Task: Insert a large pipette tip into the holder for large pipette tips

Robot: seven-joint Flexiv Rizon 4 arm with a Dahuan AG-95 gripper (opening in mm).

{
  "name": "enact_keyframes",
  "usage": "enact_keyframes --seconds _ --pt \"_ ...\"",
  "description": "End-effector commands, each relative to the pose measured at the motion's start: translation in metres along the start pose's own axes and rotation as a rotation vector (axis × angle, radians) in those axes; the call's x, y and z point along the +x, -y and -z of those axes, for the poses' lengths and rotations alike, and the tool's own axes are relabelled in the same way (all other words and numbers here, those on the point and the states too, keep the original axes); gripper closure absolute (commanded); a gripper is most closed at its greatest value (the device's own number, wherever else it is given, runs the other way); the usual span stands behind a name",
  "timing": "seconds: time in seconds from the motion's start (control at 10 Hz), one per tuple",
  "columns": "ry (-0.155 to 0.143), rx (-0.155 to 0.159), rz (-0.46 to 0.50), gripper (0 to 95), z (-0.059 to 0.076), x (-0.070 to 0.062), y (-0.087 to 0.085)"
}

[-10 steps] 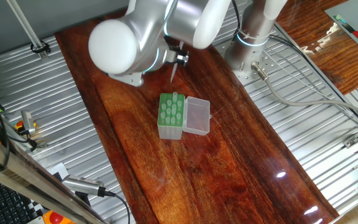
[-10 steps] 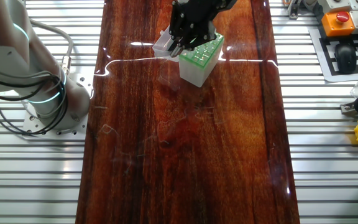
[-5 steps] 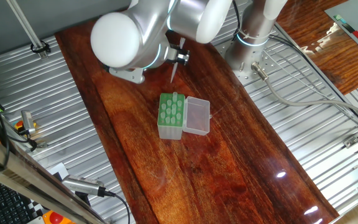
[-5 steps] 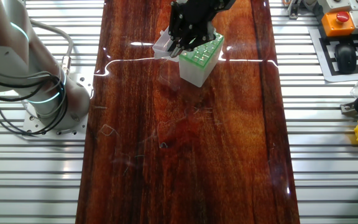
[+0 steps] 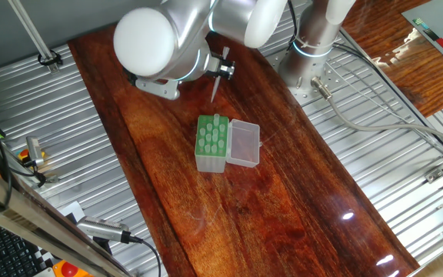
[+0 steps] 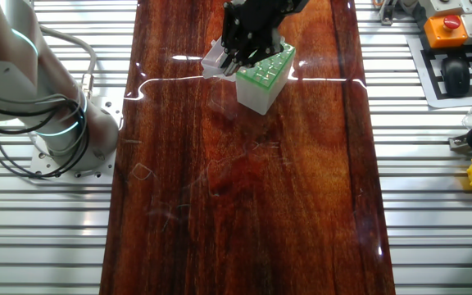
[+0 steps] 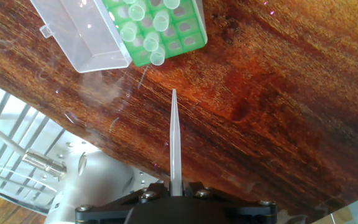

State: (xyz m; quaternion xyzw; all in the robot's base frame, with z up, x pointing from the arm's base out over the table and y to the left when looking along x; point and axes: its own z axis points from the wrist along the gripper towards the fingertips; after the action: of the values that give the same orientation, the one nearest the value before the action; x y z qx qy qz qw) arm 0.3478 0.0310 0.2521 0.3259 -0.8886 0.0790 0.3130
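Nearest the hand camera: gripper (image 7: 174,188) clamped partway down the large pipette tip (image 7: 174,140), cone jutting out crosswise to the fingers, point free in the air above the dark wooden table (image 7: 278,93). Not yet over the rack; point just short of its near edge in the hand view. Beyond that, the holder for large pipette tips (image 7: 157,28), pale green, several tips already seated along one side, other holes open. Beside it, touching, the clear lid (image 7: 79,31) folded flat on the wood. From one fixed view, tip (image 5: 214,87) hanging point-down from the wrist, up-table of the holder (image 5: 211,143) and apart from it. From the other fixed view, black gripper (image 6: 248,37) looming over the holder (image 6: 264,77), tip itself too thin to pick out. Farthest back, arm base (image 5: 310,58) on ribbed metal. By judgement: very light, thin-walled, smooth plastic, likely slippery and slightly springy; narrow end easily bent or jammed against a hole rim. Best held at the stiffer wide collar and lowered straight, without side load.
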Motion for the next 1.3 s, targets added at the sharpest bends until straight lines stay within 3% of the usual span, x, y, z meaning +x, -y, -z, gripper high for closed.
enact_keyframes --seconds 0.1,0.6,1.1,1.3 --pt "0.000 0.002 0.005 95.0 -0.003 -0.003 0.001" --pt "0.002 0.008 0.009 95.0 -0.008 -0.009 0.003" --pt "0.006 0.012 -0.002 95.0 0.008 -0.038 0.013" --pt "0.007 0.013 -0.001 95.0 0.012 -0.041 0.014"
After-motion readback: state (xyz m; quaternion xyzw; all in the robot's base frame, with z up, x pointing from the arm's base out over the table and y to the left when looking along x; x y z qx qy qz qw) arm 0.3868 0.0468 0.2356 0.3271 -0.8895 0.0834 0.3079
